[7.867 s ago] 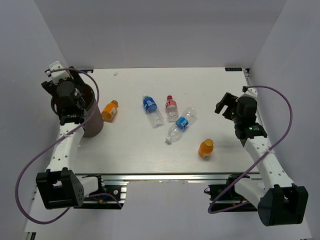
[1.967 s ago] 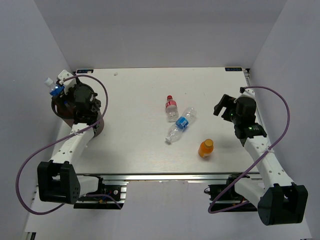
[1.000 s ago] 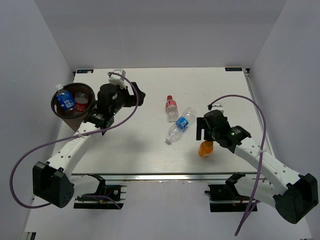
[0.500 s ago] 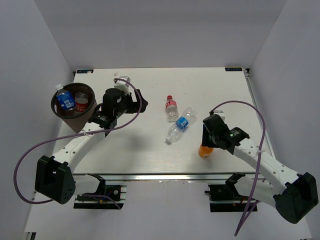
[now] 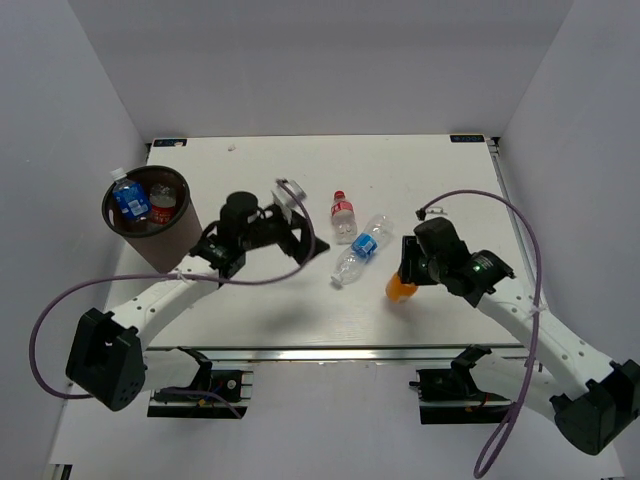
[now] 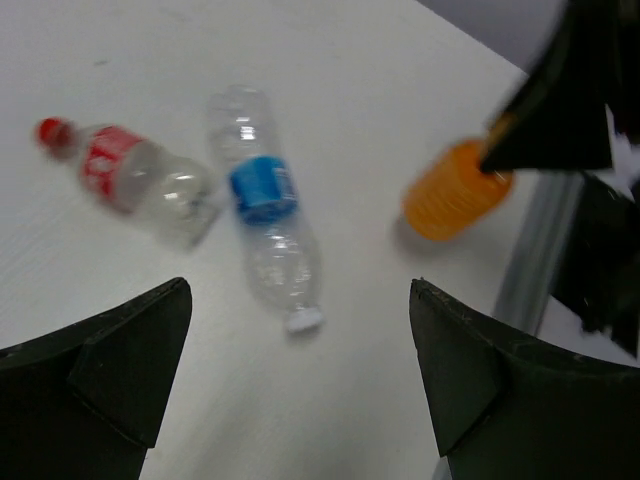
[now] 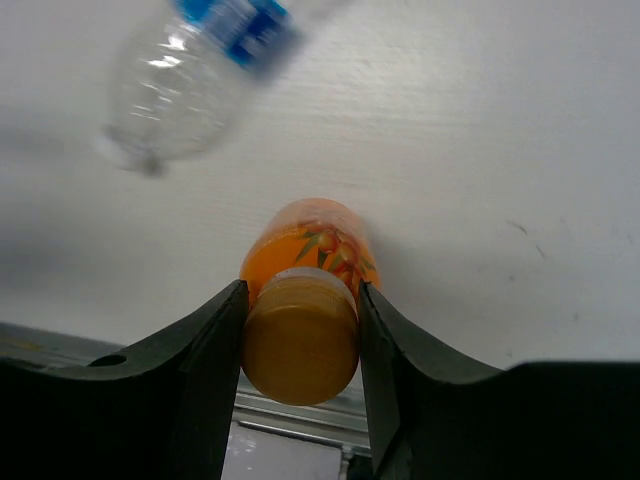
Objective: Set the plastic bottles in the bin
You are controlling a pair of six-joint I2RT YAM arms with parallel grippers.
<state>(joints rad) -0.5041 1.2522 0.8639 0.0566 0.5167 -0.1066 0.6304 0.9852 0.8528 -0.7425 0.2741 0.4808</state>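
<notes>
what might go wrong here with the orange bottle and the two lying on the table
The right hand grips the orange bottle only at its cap, and it is tilted; it might slip loose.
The bin stands far left, beyond the left arm and both lying bottles, so the carry may clip them.
The left hand is open to the left of the red-label bottle and blue-label bottle, lying close together; reaching in may send one rolling.

Right claw [image 5: 407, 272] grips orange bottle [image 5: 398, 288]; bottles [image 5: 131, 200] inside bin [image 5: 163, 250].

White tabletop [image 5: 420, 170], pale grey walls [image 5: 320, 60] on three sides, metal rail [image 5: 330, 354] along near edge, soft even light
</notes>
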